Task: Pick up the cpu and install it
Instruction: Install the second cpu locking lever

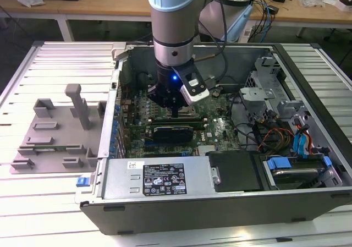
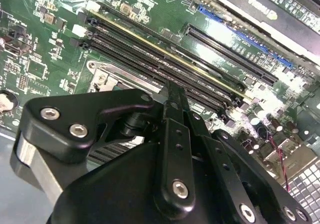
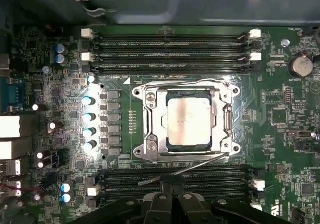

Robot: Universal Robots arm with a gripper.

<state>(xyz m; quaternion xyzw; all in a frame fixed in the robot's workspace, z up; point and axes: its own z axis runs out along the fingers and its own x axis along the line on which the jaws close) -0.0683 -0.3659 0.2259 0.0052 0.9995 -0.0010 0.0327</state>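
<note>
Inside the computer case [image 1: 308,87], the cpu [image 3: 189,120] is being shown already seated in its socket [image 3: 186,121].
Nothing is being gripped; the gripper [image 3: 172,181] is being held clenched just beside it, retention lever [image 3: 185,169] seemingly unlatched.

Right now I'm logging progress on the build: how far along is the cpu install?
The cpu already sits in the metal socket frame on the green board. The claw hangs just beside the socket, above the memory slots, carrying nothing that I can see. The socket's thin lever sticks out loose, so locking looks undone.
</note>
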